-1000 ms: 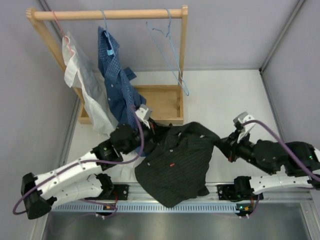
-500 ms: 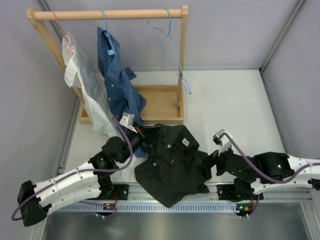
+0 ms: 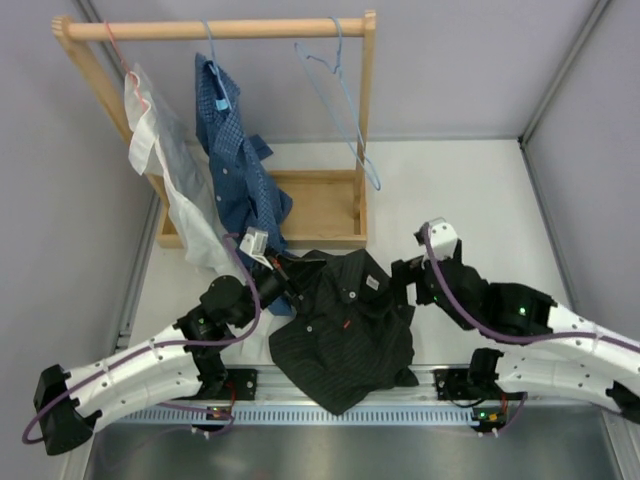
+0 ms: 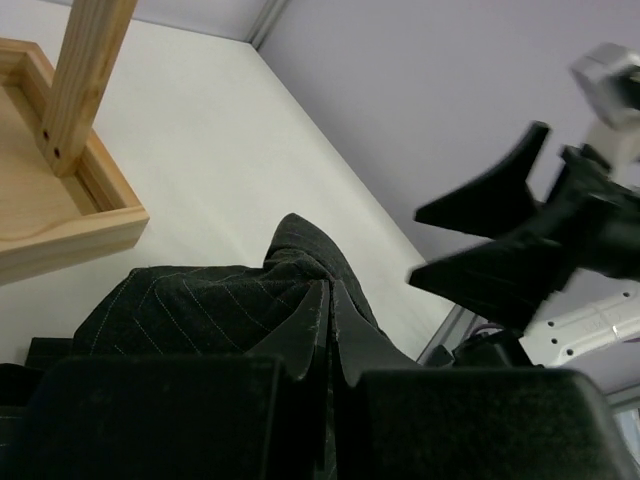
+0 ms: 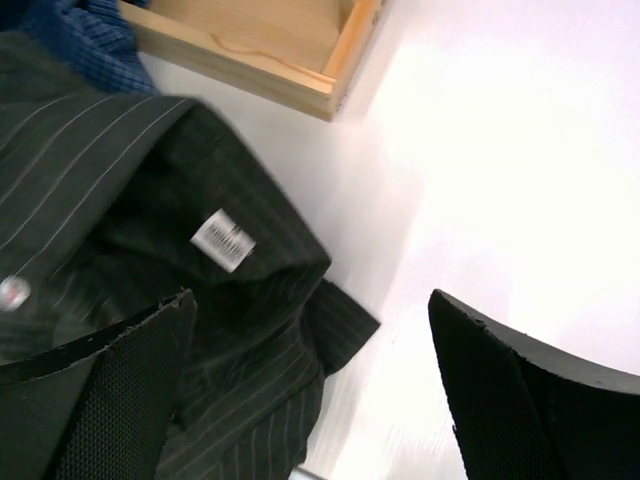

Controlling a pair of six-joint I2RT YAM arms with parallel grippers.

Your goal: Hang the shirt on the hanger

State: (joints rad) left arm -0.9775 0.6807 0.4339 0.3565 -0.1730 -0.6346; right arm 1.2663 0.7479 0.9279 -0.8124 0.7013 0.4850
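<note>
The black pinstriped shirt (image 3: 345,330) lies bunched on the white table between the two arms, its white neck label (image 5: 222,240) facing up. My left gripper (image 3: 283,277) is shut on the shirt's left edge; in the left wrist view its fingers (image 4: 330,290) are pressed together with striped cloth (image 4: 200,300) right at the tips. My right gripper (image 3: 405,285) hovers open over the collar's right side, and the right wrist view shows nothing between its wide-spread jaws (image 5: 310,300). The light-blue wire hanger (image 3: 345,110) hangs bare at the right end of the rail.
A wooden rack (image 3: 215,28) stands at the back left with a white shirt (image 3: 165,170) and a blue checked shirt (image 3: 235,160) hanging from it. Its wooden base tray (image 3: 320,210) sits just behind the black shirt. Grey walls close in left and right.
My right gripper let go of the shirt, opened wide and swung left and down beside the collar. The shirt's right side dropped and bunched. The left arm drew back slightly, still gripping.
</note>
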